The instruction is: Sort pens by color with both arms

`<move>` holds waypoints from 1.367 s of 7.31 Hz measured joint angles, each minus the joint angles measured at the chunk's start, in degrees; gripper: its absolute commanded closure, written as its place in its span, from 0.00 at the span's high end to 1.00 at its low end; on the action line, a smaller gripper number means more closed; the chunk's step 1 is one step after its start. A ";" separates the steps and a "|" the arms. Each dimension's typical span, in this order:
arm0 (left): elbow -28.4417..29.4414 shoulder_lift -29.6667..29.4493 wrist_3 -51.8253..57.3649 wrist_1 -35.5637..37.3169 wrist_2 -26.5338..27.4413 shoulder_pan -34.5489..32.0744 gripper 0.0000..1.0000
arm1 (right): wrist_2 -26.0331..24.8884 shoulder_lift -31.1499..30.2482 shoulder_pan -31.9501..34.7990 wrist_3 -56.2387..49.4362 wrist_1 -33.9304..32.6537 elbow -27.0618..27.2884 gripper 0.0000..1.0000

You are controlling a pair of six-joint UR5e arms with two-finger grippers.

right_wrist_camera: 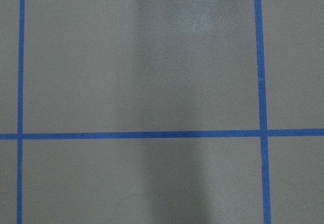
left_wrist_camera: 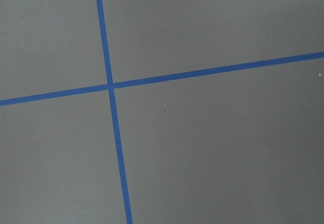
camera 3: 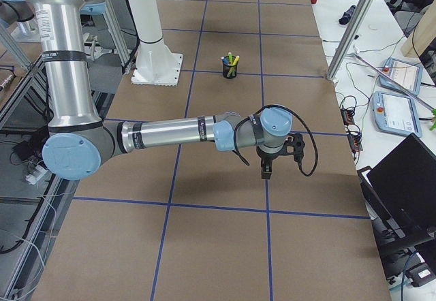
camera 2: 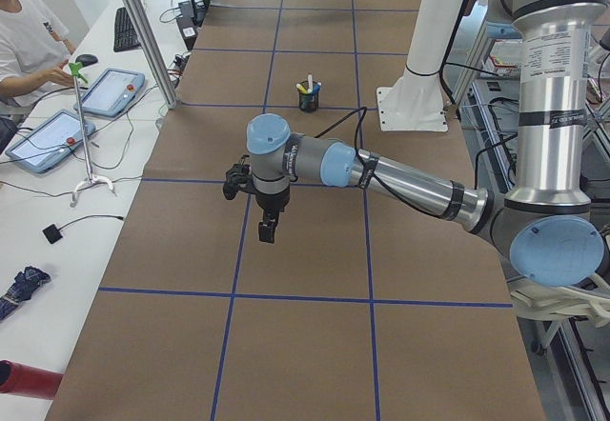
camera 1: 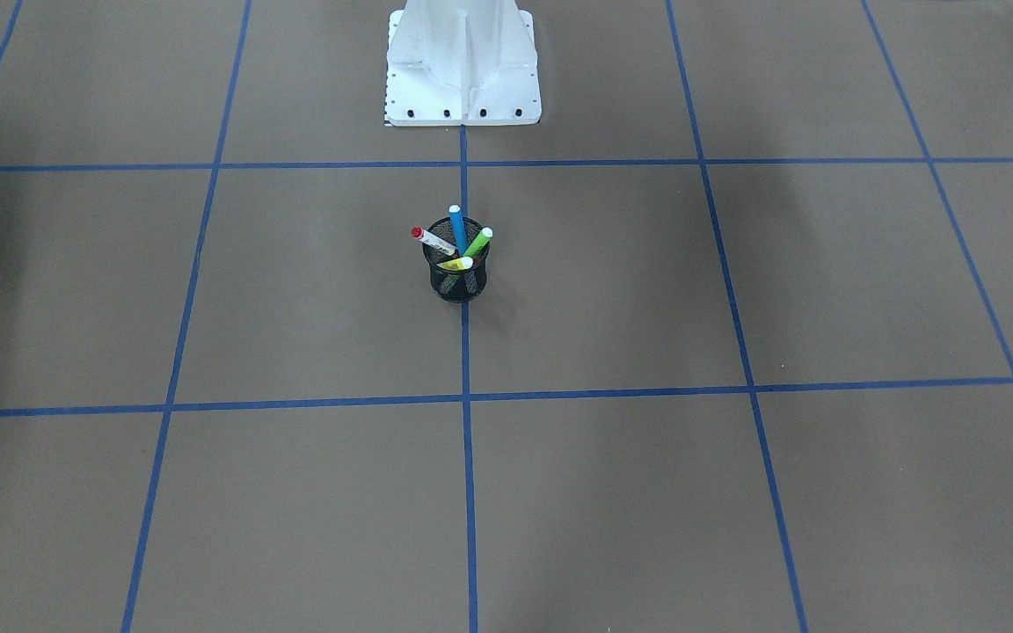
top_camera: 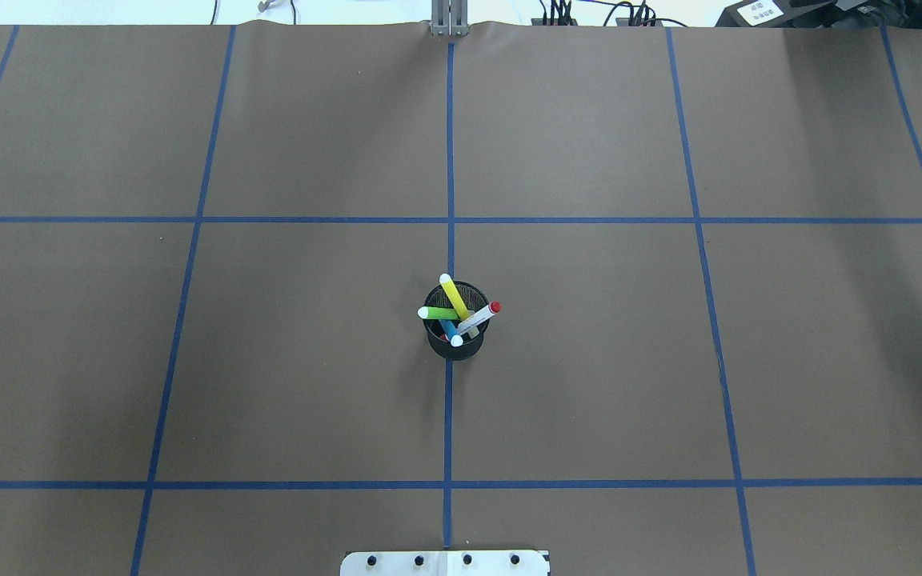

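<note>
Four pens stand together in a black mesh cup [camera 1: 459,280] at the table's middle: a blue pen [camera 1: 457,227], a green pen [camera 1: 477,242], a yellow pen [camera 1: 455,263] and a white pen with a red cap [camera 1: 432,241]. From overhead the cup [top_camera: 456,346] holds the yellow pen [top_camera: 454,296], the green pen [top_camera: 438,313] and the white pen [top_camera: 481,316]. My left gripper [camera 2: 268,228] hangs over bare table, far from the cup [camera 2: 308,100]. My right gripper [camera 3: 266,171] hangs far from the cup [camera 3: 229,67]. I cannot tell whether either is open. Both wrist views show only table.
The white pedestal base [camera 1: 462,79] stands behind the cup. Blue tape lines [top_camera: 450,220] grid the brown table. An operator [camera 2: 24,40] with tablets [camera 2: 52,135] sits beyond the far edge, and a laptop [camera 3: 409,178] is there too.
</note>
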 measured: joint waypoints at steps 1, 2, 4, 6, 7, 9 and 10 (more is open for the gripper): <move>0.30 0.14 0.34 0.03 -1.18 -0.29 1.00 | -0.03 -0.06 -0.10 0.00 -0.04 -0.02 0.99; 0.29 0.45 0.40 -0.24 -2.86 -0.74 1.00 | -0.04 -0.12 -0.18 0.00 -0.05 -0.02 0.99; 0.07 0.65 -1.71 -0.48 -3.88 -0.96 1.00 | -0.10 -0.61 -0.27 -0.14 0.22 0.00 0.99; -0.51 0.34 -6.42 -1.20 -4.08 -0.92 0.99 | -0.15 -0.85 -0.29 -0.53 0.51 0.10 0.99; -0.29 0.04 -7.19 -1.92 -4.10 -0.85 0.99 | -0.03 -0.87 -0.29 -0.60 0.59 0.18 0.99; -0.38 -0.43 -7.52 -2.49 -4.15 -0.85 1.00 | 0.24 -1.72 -0.47 -0.50 0.76 1.36 0.99; -0.44 -0.20 -7.32 -2.60 -5.07 -0.91 1.00 | 0.31 -2.34 -0.93 -0.50 0.76 2.48 0.99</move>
